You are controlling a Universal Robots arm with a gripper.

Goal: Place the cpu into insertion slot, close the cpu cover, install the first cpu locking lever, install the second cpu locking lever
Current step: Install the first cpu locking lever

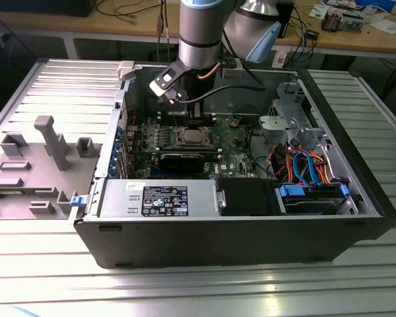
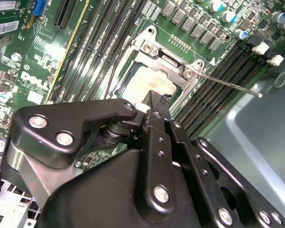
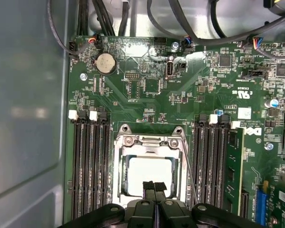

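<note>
The cpu [image 3: 149, 172] lies flat in the socket on the green motherboard, its silver top showing through the central opening of the cpu cover [image 3: 147, 141]. The silvery cover frame [image 2: 165, 61] is down over the chip [image 2: 143, 84]. My gripper [image 3: 154, 186] hovers directly above the chip's near edge, its two black fingertips pressed together with nothing between them. In the exterior view the gripper [image 1: 193, 123] hangs over the socket [image 1: 192, 137] inside the open case. One thin wire locking lever [image 2: 230, 85] sticks out sideways from the socket, unlatched; it stands out over the memory slots.
Black memory slots [image 3: 88, 166] flank the socket on both sides [image 3: 213, 156]. Cables [image 3: 180, 19] hang near the board's far edge. In the exterior view, a power supply [image 1: 160, 198] and drive bay with orange and blue cables [image 1: 310, 172] fill the case front; a grey fixture [image 1: 46, 142] stands at the left.
</note>
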